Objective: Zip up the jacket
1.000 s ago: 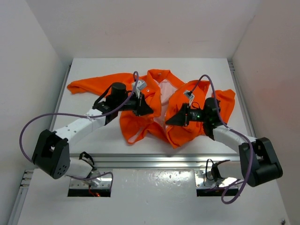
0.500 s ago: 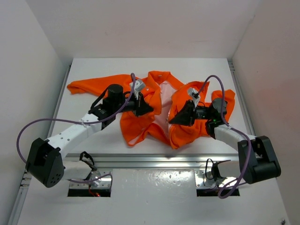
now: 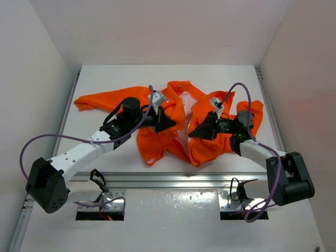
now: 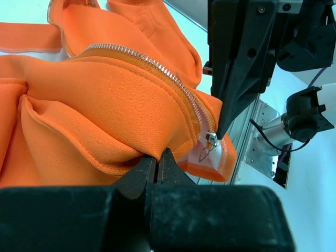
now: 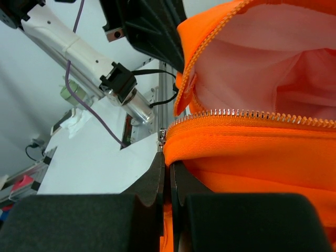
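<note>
Left fingers (image 4: pixel 139 178) pinch a fold of the jacket (image 3: pixel 152 142), unzipped on the tabletop (image 3: pixel 105 79), across from the zipper slider (image 4: pixel 211 139). Right fingers (image 5: pixel 157 181) clamp the opposite edge at its zipper teeth (image 5: pixel 252 114), seemingly to align both halves.

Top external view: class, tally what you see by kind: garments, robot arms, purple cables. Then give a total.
Garments: 1, the orange jacket
Robot arms: 2, the left arm and the right arm
Purple cables: 2, the left cable and the right cable
Total: 5
</note>
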